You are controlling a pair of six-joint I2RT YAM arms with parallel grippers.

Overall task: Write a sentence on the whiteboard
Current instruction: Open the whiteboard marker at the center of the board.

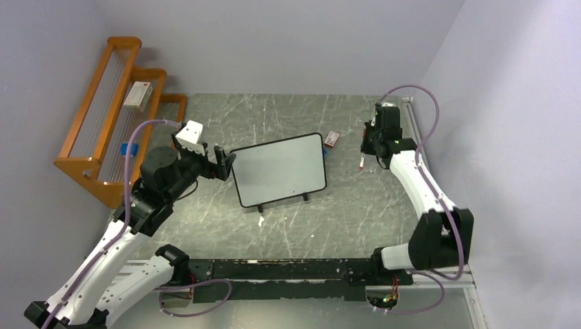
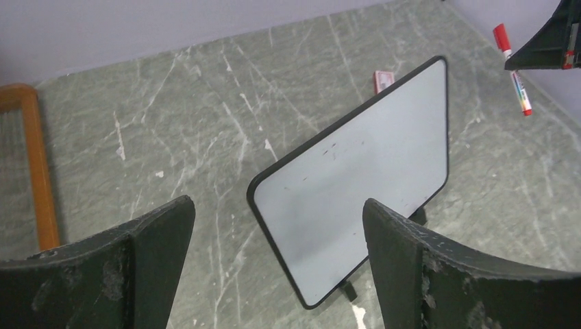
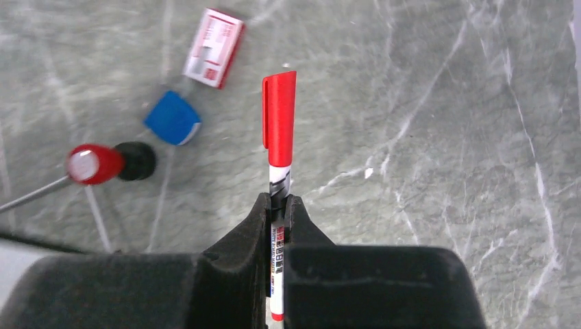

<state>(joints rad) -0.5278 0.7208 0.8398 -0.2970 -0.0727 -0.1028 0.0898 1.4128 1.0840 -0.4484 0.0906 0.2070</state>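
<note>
The whiteboard stands tilted on its two black feet in the middle of the table, and its white face is blank. My left gripper hangs just left of the board's left edge. It is open, with nothing between its fingers. My right gripper is off to the right of the board, shut on a white marker with a red cap. The cap is on and sticks out past the fingertips. The left wrist view also catches the marker hanging above the table.
A small red and white box lies just right of the board's top corner. Near it are a blue piece and a red and black round piece. An orange wooden rack stands against the left wall.
</note>
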